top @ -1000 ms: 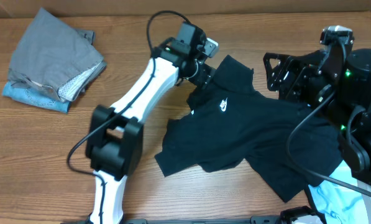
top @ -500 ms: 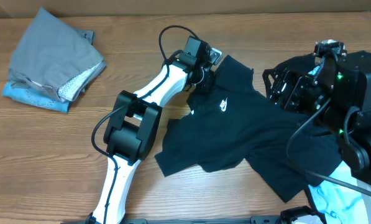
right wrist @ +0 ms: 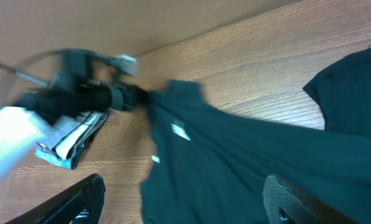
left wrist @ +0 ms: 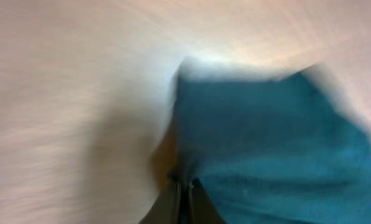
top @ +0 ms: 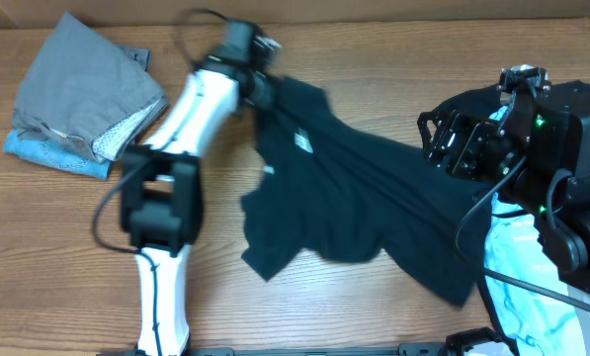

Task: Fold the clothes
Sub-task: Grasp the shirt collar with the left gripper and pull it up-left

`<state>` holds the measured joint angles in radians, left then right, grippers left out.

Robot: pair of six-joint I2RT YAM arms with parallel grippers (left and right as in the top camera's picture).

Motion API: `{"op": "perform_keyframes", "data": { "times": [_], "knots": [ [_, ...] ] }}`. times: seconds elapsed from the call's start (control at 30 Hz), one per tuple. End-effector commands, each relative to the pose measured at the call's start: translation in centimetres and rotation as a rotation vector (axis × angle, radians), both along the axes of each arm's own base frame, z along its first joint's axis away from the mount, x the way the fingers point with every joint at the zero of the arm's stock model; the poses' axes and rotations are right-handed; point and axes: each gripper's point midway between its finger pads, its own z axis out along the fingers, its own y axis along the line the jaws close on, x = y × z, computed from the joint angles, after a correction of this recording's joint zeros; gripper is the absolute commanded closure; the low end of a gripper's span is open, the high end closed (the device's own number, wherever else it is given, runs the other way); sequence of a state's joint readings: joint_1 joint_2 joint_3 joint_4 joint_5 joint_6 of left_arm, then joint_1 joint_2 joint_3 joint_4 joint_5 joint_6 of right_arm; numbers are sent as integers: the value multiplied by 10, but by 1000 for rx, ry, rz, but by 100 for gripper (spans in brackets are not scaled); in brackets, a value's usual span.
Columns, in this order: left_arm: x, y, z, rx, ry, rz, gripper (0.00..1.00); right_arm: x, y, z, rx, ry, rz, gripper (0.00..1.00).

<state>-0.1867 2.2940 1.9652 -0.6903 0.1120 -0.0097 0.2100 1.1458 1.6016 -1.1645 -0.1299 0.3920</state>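
A black T-shirt (top: 354,198) lies stretched across the middle of the table, with a small white mark (top: 302,141) showing near its upper left. My left gripper (top: 258,87) is shut on the shirt's upper left edge near the table's far side. The blurred left wrist view shows the closed fingers (left wrist: 173,202) pinching dark cloth (left wrist: 266,143). Over the shirt's right part hangs my right gripper (top: 435,143), open and holding nothing. Its wrist view has the cloth (right wrist: 235,162) below the spread fingers (right wrist: 294,199) and the left gripper (right wrist: 126,96) beyond.
A folded pile of grey and light blue clothes (top: 77,99) sits at the far left. A light blue garment (top: 517,277) lies at the near right, partly under the right arm. The left arm (top: 176,168) spans the table's left-centre.
The left gripper closed on the shirt's edge and dragged it left and toward the far side, stretching the shirt. More of the light blue garment shows. The right gripper stayed put.
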Motion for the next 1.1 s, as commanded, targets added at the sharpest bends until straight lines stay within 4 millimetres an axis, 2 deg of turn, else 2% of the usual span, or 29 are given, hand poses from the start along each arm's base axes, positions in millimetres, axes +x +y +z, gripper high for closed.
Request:
{"op": "perform_keyframes", "data": {
  "times": [0.0, 0.03, 0.1, 0.23, 0.33, 0.37, 0.4, 0.43, 0.5, 0.63, 0.7, 0.87, 0.93, 1.0, 1.07],
  "knots": [
    [26, 55, 92, -28, -192, 119, 59, 1, -2, 7, 1, -20, -10, 15],
    [27, 58, 95, -55, -194, 112, 38, 2, -2, 7, -1, -21, -13, 15],
    [24, 61, 99, -101, -173, 98, 13, 3, -4, 6, -7, -18, -20, 15],
    [0, 69, 98, -97, -68, 77, 11, 7, -5, 0, -17, 1, -27, 12],
    [-32, 72, 99, -67, 43, 49, 14, 11, -4, -8, -24, 30, -28, 12],
    [-55, 73, 102, -58, 117, 41, 21, 13, -5, -13, -34, 49, -35, 12],
    [-68, 73, 104, -51, 151, 35, 24, 14, -6, -16, -41, 59, -40, 12],
    [-78, 76, 105, -37, 180, 44, 23, 15, -6, -17, -43, 64, -41, 12],
    [-94, 88, 108, -3, 236, 135, 0, 15, -6, -18, -44, 68, -40, 12],
    [-128, 98, 125, 11, 306, 189, 0, 11, -7, -11, -38, 42, -41, 10],
    [-146, 98, 134, 14, 337, 194, 0, 8, -7, -8, -36, 33, -41, 1],
    [-183, 111, 147, 80, 414, 264, 0, 6, -9, -12, -43, 49, -44, 0],
    [-195, 116, 146, 113, 452, 290, 0, 8, -15, -21, -75, 81, -74, 0],
    [-204, 113, 143, 98, 475, 292, 0, 10, -24, -36, -116, 144, -113, 0],
    [-215, 111, 137, 99, 508, 295, 0, 12, -32, -63, -134, 254, -148, 0]
  ]
}}
